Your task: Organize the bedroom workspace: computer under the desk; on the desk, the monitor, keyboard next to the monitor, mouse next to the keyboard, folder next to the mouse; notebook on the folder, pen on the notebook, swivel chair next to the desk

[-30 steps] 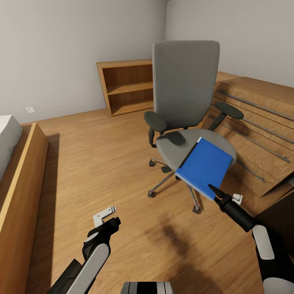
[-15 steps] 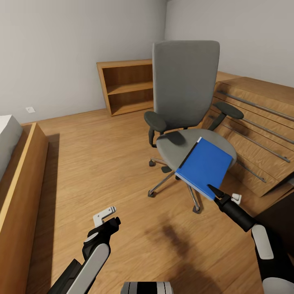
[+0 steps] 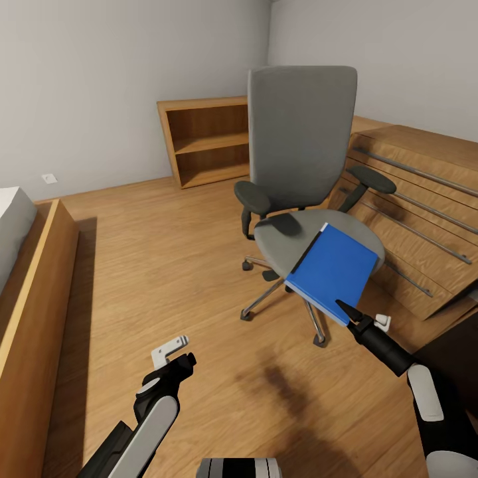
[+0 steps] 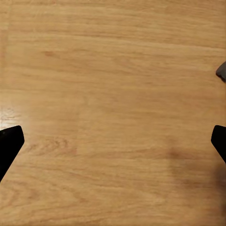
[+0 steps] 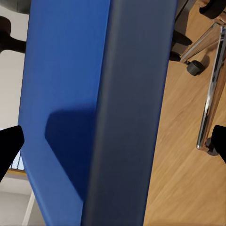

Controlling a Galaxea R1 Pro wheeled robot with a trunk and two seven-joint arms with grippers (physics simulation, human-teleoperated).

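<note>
The grey swivel chair stands on the wood floor, facing me. The bright blue folder lies tilted on its seat and overhangs the front edge. My right gripper is open at the folder's near corner. In the right wrist view, the folder and its dark spine fill the space between the spread fingertips of that gripper. My left gripper hangs open over bare floor, well left of the chair, and its wrist view has nothing between its fingers.
A low light-wood shelf unit stands against the back wall. A wooden drawer unit with metal rails sits close behind the chair on the right. A wooden bed frame runs along the left. Open floor lies between it and the chair.
My right gripper has crept slightly to the left toward the folder's near corner. The left arm, chair and folder have not moved.
</note>
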